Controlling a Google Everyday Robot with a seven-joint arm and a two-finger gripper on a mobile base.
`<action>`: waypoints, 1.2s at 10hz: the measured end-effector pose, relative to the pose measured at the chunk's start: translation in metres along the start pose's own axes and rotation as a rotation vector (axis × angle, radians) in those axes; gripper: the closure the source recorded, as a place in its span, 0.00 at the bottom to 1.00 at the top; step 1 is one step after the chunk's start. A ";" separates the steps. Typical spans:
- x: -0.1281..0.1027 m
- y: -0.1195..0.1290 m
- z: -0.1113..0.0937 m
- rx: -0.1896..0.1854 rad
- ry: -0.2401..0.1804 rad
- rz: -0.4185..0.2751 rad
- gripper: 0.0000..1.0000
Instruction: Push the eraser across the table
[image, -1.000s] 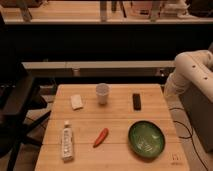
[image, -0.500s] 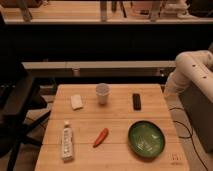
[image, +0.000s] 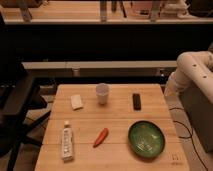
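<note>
Eraser (image: 136, 101) lay untouched at worktop's (image: 120, 150) far right. Arm (image: 197, 72) hung beyond right edge; fingers in view, fully closed, presumably to push bluntly.

Robot lab or office workroom, butcher-block table (image: 120, 117), black swivel chair (image: 17, 107), white robot arm (image: 196, 70), floor cable (image: 186, 131)

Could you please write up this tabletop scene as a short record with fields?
table: light wood planks
eraser: black, lying flat, far right part, nothing touching it
cup: white, upright, left of eraser
white piece: left of cup
tube: lying flat, near left
red pepper: near centre
bowl: green, near right
arm: white, beyond table's right edge
gripper: in view, shut
</note>
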 end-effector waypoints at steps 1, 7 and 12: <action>0.000 -0.002 0.003 0.001 -0.004 0.000 1.00; 0.011 -0.015 0.023 0.013 -0.023 0.013 1.00; 0.019 -0.021 0.038 0.018 -0.032 0.030 1.00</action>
